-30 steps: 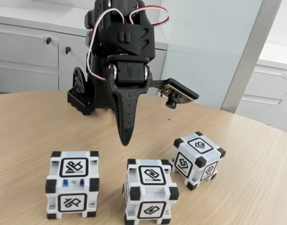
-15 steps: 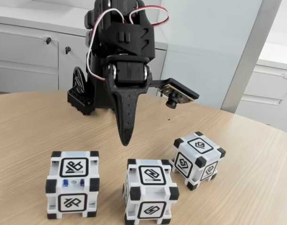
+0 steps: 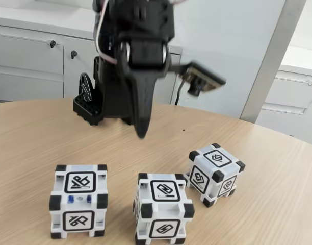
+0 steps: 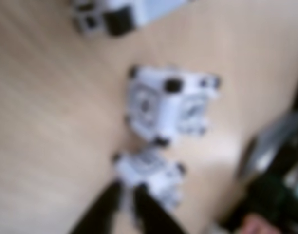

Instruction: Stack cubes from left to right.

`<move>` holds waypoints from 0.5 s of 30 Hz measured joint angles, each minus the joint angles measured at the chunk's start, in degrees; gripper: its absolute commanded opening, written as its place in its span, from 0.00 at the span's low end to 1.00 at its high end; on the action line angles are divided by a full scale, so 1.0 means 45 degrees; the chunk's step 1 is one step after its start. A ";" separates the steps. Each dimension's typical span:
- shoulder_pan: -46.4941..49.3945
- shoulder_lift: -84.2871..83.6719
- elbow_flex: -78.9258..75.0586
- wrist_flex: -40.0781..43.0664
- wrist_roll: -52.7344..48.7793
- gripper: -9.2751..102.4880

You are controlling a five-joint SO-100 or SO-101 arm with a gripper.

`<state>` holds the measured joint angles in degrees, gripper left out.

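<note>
Three cubes sit in a row on the wooden table (image 3: pixel 39 138), none stacked yet: the left cube (image 3: pixel 78 200) and the middle cube (image 3: pixel 162 208) near the fixed view's front edge, the right cube (image 3: pixel 214 173) a little farther back and turned at an angle. The gripper (image 3: pixel 141 131) hangs above the table behind the gap between the left and middle cubes, holding nothing. In the blurred wrist view its fingers (image 4: pixel 104 209) seem slightly parted, but I cannot tell for sure. This looks like the approach stage; next it likely needs to descend over one cube, jaws spread wide enough to straddle it.
</note>
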<state>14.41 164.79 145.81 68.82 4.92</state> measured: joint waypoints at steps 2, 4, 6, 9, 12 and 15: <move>0.0000 -0.1172 -0.0996 -0.0020 0.0098 0.22; 0.0000 -0.2266 -0.1953 -0.0020 -0.0020 0.25; 0.0000 -0.3359 -0.2852 -0.0020 -0.0215 0.28; -0.0195 -0.4844 -0.4043 -0.0020 -0.0879 0.30; -0.0977 -0.6113 -0.5020 -0.0020 -0.2148 0.37; -0.2266 -0.7051 -0.5508 -0.0020 -0.2930 0.42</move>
<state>4.22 133.07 121.03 68.73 -8.26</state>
